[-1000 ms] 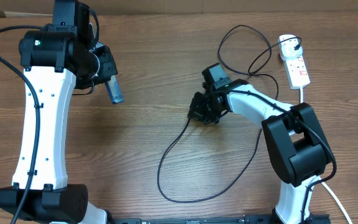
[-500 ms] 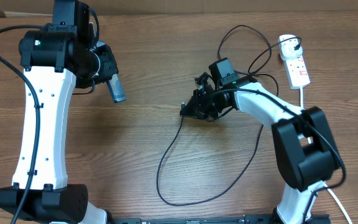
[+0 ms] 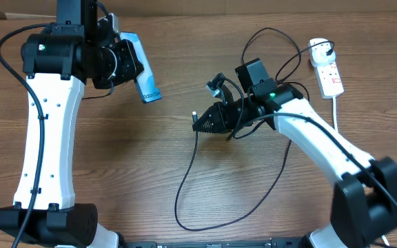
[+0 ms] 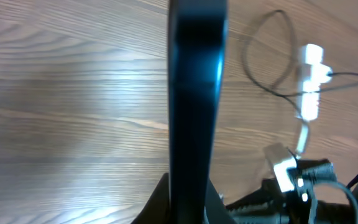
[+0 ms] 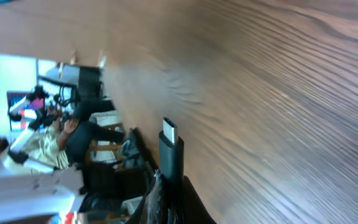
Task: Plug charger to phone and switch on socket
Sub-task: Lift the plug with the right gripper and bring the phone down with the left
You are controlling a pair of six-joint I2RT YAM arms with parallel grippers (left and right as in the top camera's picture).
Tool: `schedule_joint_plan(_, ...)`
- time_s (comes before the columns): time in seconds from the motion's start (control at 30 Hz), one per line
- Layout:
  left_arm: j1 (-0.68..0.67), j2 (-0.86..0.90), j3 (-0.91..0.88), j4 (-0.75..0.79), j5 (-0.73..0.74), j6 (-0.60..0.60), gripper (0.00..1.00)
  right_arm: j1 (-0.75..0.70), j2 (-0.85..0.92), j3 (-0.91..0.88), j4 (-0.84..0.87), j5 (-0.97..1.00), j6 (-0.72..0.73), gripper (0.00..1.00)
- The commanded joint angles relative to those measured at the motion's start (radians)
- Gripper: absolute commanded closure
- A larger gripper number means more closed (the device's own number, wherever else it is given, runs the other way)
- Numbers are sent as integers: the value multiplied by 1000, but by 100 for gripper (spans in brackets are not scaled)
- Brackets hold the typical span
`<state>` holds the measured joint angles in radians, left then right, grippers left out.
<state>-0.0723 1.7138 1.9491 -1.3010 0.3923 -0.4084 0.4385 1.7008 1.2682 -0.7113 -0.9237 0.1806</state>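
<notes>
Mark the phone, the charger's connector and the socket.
phone [image 3: 145, 79]: overhead view, middle of its blue screen.
charger connector [image 5: 171, 155]: right wrist view, black body behind the metal tip.
socket [image 3: 331, 77]: overhead view, middle of the white strip.

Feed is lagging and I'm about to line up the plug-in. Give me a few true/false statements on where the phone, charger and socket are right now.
1. The left jaws hold the phone up off the table. True.
2. The charger tip is plugged into the phone. False: it sits in the right jaws, with a clear gap between it and the phone.
3. The socket lies on the table's far right, and neither arm touches it. True.
4. The right jaws are open and empty. False: they are shut on the charger tip.
</notes>
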Motion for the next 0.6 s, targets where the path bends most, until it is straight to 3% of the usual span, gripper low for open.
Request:
schedule_joint_plan(0.0,-6,21,9,21,179,14,96,0,-71,-3,1,-67,-56,96)
schedule_joint_plan(0.3,-6,33,9,106,427,114,96,0,-85,-3,-1,-196,-59,96)
schedule_joint_plan(0.57,-6,34,9,118,522,113,96,0,-85,-3,55,-436,-59,96)
